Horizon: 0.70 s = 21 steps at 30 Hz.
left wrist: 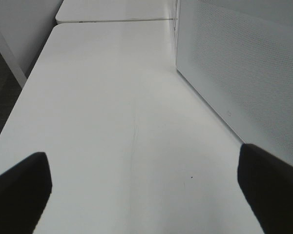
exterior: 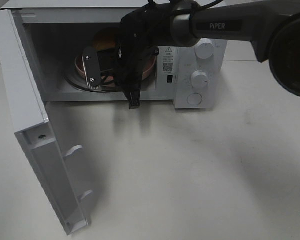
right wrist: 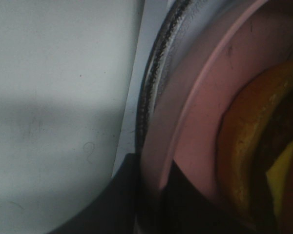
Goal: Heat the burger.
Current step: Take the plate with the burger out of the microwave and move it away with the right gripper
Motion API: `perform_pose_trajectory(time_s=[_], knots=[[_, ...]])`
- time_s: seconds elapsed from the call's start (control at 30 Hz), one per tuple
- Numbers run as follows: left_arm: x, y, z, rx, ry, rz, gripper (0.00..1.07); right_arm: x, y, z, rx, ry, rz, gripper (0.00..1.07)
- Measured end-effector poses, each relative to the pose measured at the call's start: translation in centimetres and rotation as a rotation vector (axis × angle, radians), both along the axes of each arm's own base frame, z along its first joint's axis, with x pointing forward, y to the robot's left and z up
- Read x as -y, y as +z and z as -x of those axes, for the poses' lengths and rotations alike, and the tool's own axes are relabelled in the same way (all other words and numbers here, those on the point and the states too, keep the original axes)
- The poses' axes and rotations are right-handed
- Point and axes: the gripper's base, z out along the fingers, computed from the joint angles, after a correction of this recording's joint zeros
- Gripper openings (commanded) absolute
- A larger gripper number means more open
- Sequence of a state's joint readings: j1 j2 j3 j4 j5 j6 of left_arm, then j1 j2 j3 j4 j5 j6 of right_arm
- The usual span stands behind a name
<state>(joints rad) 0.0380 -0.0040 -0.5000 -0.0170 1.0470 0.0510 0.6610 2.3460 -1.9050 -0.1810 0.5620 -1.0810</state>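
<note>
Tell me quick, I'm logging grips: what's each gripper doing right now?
Left gripper: open, holding nothing.
Right gripper: closed on the rim of the pink plate carrying the burger.

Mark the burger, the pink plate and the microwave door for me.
burger (right wrist: 244, 146), right wrist view, on the bun's orange-brown edge.
pink plate (right wrist: 205, 112), right wrist view, on its bare inner surface beside the burger.
microwave door (exterior: 20, 75), exterior high view, on the open door's top edge.

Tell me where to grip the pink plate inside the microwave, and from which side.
Grip the pink plate at its thin raised rim nearest the open front, coming in through the doorway. The burger fills the middle, and the microwave walls block the other sides. The right gripper fingers already straddle that rim there.
</note>
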Motion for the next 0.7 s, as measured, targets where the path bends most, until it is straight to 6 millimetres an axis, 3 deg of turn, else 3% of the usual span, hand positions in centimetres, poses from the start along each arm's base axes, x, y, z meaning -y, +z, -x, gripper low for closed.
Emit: perform_pose_trajectory(time_s=[0.7], knots=[[0.0, 0.0, 0.0, 0.0, 0.001, -0.001, 0.98, 2.7, 1.4, 4.4, 0.027, 0.164, 0.012, 0.0]])
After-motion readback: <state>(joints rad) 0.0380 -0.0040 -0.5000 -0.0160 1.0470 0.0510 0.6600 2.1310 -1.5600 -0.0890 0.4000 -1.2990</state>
